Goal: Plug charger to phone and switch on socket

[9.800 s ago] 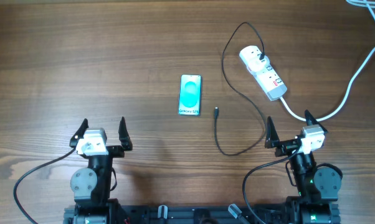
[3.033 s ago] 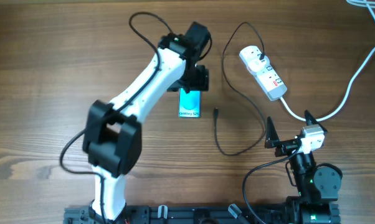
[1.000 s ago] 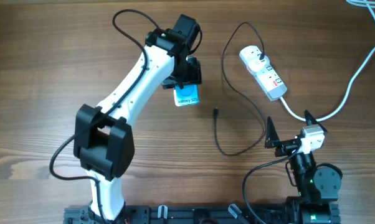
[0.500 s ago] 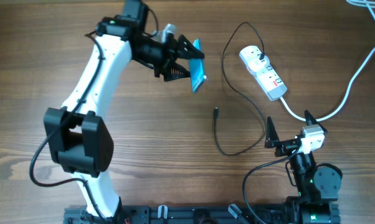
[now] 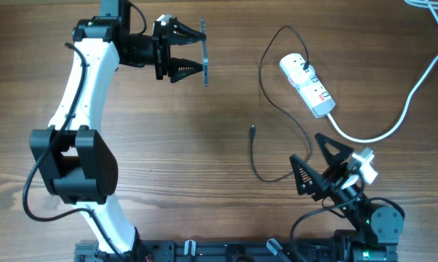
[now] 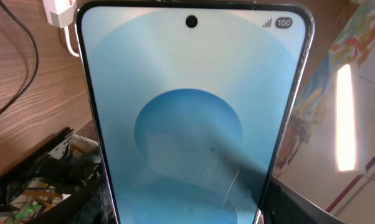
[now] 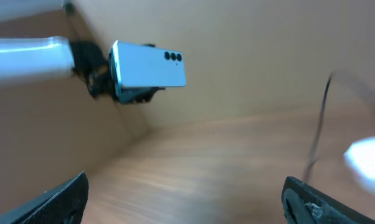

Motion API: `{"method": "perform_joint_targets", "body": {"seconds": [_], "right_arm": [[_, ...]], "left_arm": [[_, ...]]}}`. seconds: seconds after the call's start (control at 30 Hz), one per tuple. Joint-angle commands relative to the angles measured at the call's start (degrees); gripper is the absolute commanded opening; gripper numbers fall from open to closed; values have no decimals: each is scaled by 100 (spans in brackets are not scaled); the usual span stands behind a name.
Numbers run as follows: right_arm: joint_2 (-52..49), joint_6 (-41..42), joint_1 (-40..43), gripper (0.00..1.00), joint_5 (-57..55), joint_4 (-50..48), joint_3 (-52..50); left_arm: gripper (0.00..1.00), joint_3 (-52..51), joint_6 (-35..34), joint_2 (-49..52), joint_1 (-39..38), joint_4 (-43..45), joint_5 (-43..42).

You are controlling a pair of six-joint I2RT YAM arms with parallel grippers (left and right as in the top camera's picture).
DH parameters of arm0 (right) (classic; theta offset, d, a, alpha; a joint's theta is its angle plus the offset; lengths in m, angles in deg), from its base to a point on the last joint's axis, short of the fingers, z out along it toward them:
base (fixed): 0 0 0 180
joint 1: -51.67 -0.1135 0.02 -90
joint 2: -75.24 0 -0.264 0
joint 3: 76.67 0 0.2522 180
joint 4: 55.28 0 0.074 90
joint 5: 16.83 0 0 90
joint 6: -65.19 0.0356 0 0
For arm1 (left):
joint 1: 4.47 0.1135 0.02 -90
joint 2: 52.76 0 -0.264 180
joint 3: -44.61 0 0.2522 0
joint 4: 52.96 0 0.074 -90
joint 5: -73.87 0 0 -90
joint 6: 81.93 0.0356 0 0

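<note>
My left gripper (image 5: 196,60) is shut on the phone (image 5: 204,52) and holds it up off the table at the far left-centre, edge-on to the overhead camera. In the left wrist view the phone's teal-blue screen (image 6: 187,106) fills the frame between the fingers (image 6: 187,214). The right wrist view shows the phone's pale back (image 7: 149,65). The charger's black cable (image 5: 266,94) runs from its plug in the socket (image 5: 308,85) to a loose connector tip (image 5: 252,131) on the table. My right gripper (image 5: 313,166) is open and empty, near the cable's loop; its fingers also show in the right wrist view (image 7: 187,199).
A thick white cord (image 5: 415,87) runs from the socket to the far right corner. The cable's lower loop (image 5: 266,175) lies just left of my right gripper. The right wrist view is blurred; the cable (image 7: 318,124) and socket (image 7: 368,155) show faintly.
My left gripper has carried the phone up and to the left and turned it edge-on. My right arm has left its rest pose and tilted toward the left.
</note>
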Motion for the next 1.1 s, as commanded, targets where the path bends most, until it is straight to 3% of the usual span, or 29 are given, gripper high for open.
{"method": "perform_joint_targets", "body": {"seconds": [0.0,0.1,0.2,0.23,0.33,0.37,0.43,0.5,0.57,0.67,0.8,0.93,1.07], "right_arm": [[22,2509,-20,100,63,-728,9],[-20,2833,-17,99,127,-1036,660],[-595,1451,-17,100,249,57,2118],[-964,811,-17,100,284,901,2752],[-3550,-1770,-20,100,61,5536,5978],[-4111,-2177,-20,99,39,6310,6592],[-4975,-1965,-20,100,160,7117,7442],[-5563,-1967,-26,96,831,7291,7750],[-5895,-2243,-212,82,791,7243,7753],[-6017,-1650,-1163,83,-1644,7405,7755],[-6196,-949,-2881,87,-3893,7383,7899],[-7014,-706,-3954,93,-4439,7333,8802],[-8592,-848,-4719,89,-5497,7622,10824]], "left_arm": [[71,24,-127,-212,74,-42,-354],[71,24,-138,-212,74,-48,-354],[71,24,-149,-212,74,-46,-354],[71,24,-149,-212,74,-48,-354],[70,24,-258,-212,74,-48,-352],[70,24,-262,-212,74,-48,-352],[70,24,-275,-212,74,-48,-352],[70,24,-337,-212,74,-48,-352],[70,24,-610,-212,74,-46,-352],[70,24,-767,-212,74,-46,-352],[71,24,-855,-212,74,-44,-352],[71,24,-850,-212,74,-44,-348],[71,24,-852,-212,74,-44,-328]]}}
